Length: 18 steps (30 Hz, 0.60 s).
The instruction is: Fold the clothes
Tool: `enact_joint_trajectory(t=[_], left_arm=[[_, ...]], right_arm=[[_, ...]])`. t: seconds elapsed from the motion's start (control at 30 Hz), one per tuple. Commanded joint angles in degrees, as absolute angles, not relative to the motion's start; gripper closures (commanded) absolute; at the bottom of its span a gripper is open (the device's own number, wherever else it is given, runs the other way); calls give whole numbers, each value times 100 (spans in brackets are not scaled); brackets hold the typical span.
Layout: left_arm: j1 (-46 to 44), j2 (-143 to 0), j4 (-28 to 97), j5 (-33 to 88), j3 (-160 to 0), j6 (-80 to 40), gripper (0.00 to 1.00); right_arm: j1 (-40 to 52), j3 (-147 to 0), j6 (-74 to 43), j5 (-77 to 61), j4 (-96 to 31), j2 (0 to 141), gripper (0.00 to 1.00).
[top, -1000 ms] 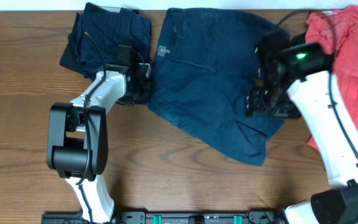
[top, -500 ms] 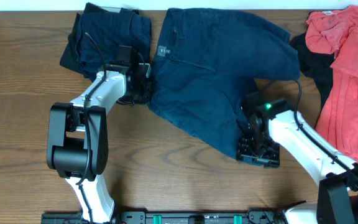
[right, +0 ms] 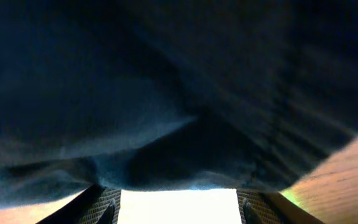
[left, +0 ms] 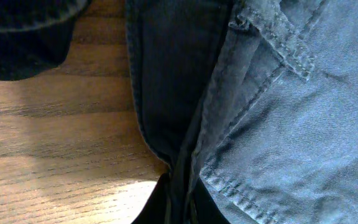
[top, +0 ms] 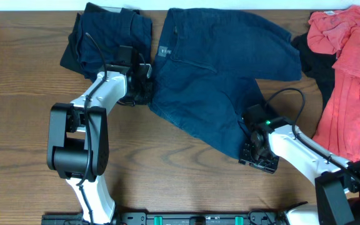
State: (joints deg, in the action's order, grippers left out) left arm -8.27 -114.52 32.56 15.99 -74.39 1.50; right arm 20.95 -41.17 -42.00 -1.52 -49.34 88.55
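Folded navy garment (top: 108, 34) sat top-left. Left gripper (top: 144, 89) pinched the blue shorts (top: 217, 75) at their left edge, mid-table. Right gripper (top: 259, 152) was at the shorts' lower-right hem, fingers (right: 101, 208) spread apart. Red garment (top: 349, 87) lay far right.

Table (top: 17, 125): brown wood-grain top; you see it bare on the L side and along the front.

Lying directly on it, L to R:
- dark navy garment (top: 95, 31), bunched/folded, far-L corner.
- blue denim garment (top: 217, 69), spread flat at ctr, waistband twd far edge, lower part running diag. twd front-R.
- black garment (top: 311, 59), far-R, mostly covered.
- red garment (top: 349, 94), partly over the black one, trailing down the R edge.

Navy & denim sit just beside each other w/ a narrow strip of wood btwn. Denim vs black: can't tell if touching.
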Motion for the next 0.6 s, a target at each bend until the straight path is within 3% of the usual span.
enact_joint_trajectory(t=[0.0,0.07,0.1,0.13,0.17,0.37,0.57], left_arm=[[-823,-11542,3271,1605,-7404,123,94],[-823,-11542,3273,1605,-7404,121,94],[-823,-11542,3277,1605,-7404,121,94],[-823,-11542,3286,1605,-7404,121,94],[-823,-11542,3291,1605,-7404,121,94],[-794,-11299,3710,1494,-7430,121,94],[-790,-10165,4101,1365,-7435,-357,94]], right_arm=[[2128,-3979,-4480,600,-4698,8838,42],[2121,-3979,-4477,631,-4576,8838,45],[2117,-3979,-4477,633,-4530,8838,59],[2104,-3979,-4477,652,-4508,8838,82],[2093,-3981,-4477,674,-4495,8838,99],[1754,-4209,-4244,797,-4576,8831,99],[1007,-5087,-3428,799,-5186,8512,99]])
